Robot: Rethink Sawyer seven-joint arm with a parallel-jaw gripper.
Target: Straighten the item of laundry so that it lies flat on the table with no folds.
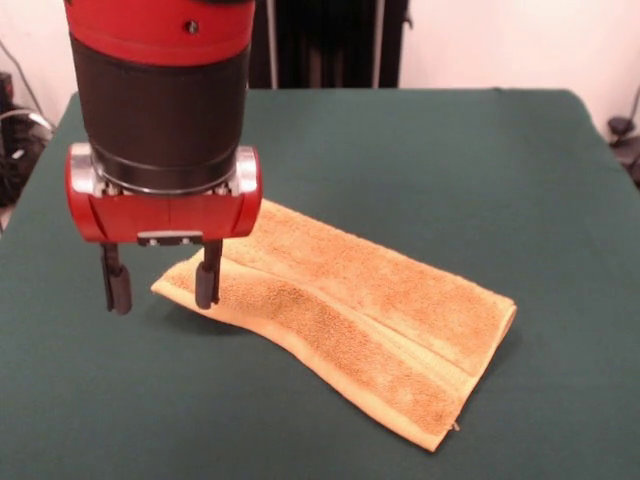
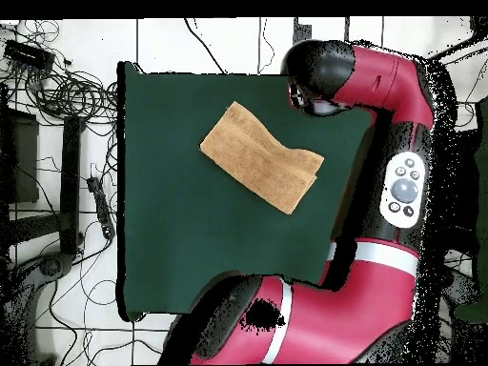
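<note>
While our arm hangs straight down over the surface (image 1: pixel 420 140), its red and black wrist stands vertical in the front view, and the gripper (image 1: pixel 163 287) points at the green cloth with its two black fingers (image 1: pixel 208 280) spread apart and nothing between them. One finger's tip is in front of the towel's (image 1: pixel 350 310) end corner; it hangs well above the towel without touching, and the other hangs clear over bare cloth just beside that corner. We see the towel folded in half lengthwise into a long strip, one layer lying on the other, with a flat woven band running along it. From overhead the strip lies slantwise in the middle of the surface's far half, and our arm bends round the surface's right edge, its head over the far right corner.
</note>
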